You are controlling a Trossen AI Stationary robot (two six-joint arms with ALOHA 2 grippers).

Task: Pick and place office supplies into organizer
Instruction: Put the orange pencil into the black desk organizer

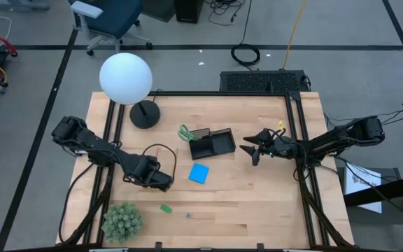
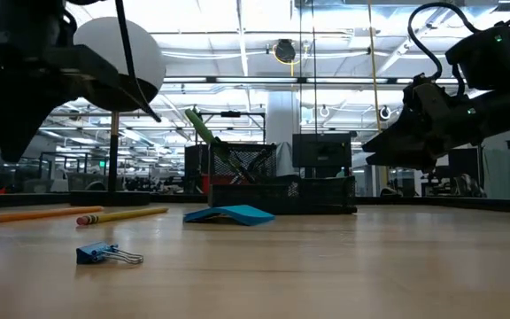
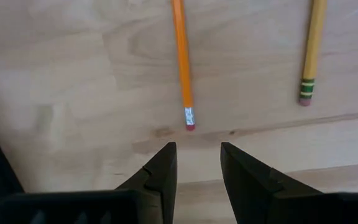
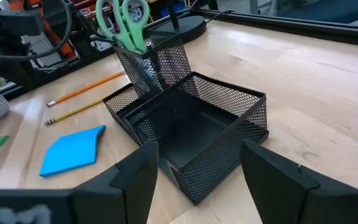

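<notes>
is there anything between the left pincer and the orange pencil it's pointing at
Nothing visible. The left pincer hangs open over bare wood, with the orange pencil just beyond its tips. The yellow pencil lies off to one side, clear of that path.

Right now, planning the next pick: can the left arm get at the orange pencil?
Probably yes. The left gripper hovers open just short of the orange pencil, whose eraser end points at the gap; bare table lies between.
</notes>
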